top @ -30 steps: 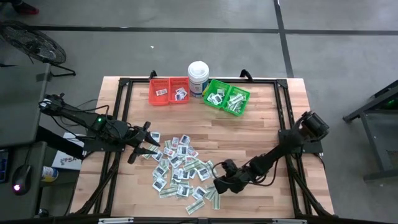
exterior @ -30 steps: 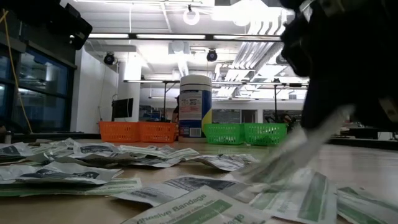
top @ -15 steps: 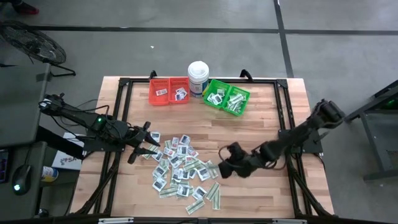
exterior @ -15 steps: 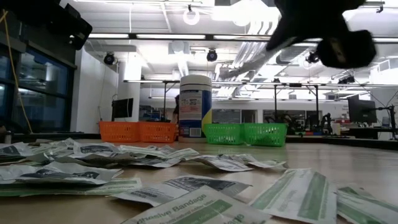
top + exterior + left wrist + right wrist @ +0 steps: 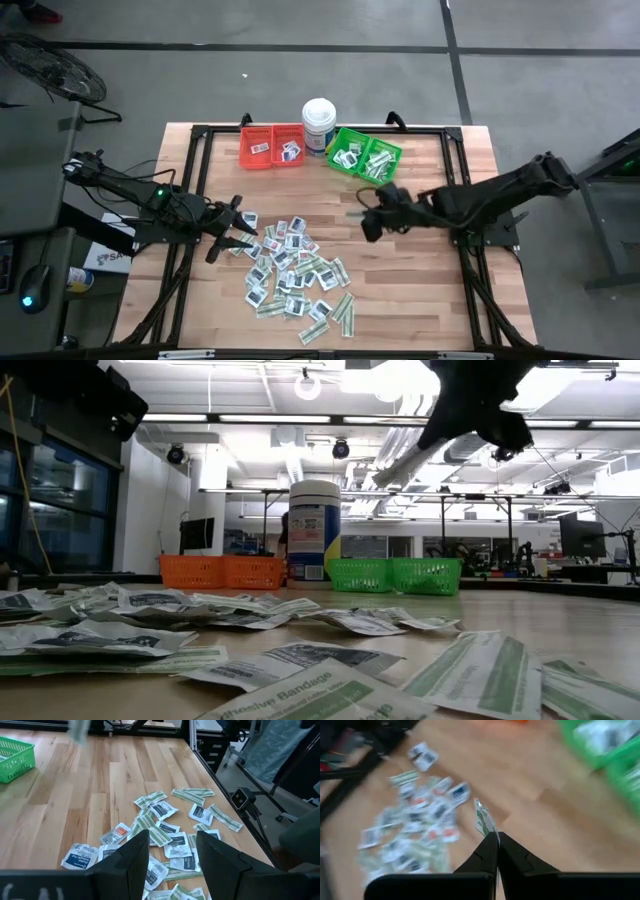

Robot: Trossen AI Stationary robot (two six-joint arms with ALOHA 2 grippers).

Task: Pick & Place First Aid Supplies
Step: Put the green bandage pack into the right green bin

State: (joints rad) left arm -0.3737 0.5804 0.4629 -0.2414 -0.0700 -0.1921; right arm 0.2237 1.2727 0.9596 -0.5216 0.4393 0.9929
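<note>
packets (image 5: 292, 272) heaped mid-table, green strip (image 5: 482, 821) aloft

the right gripper (image 5: 494, 840) is pinched closed on a green-and-white strip packet (image 5: 483, 820), which stands up from its fingertips above the wooden tabletop (image 5: 545, 835). beyond it a blurred scatter of packets (image 5: 415, 830) lies spread on the wood, and part of a green bin (image 5: 605, 750) holding packets shows near one corner.

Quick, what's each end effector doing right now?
Left end effector: open, empty, above the packet pile.
Right end effector: shut on a green-and-white strip.
</note>
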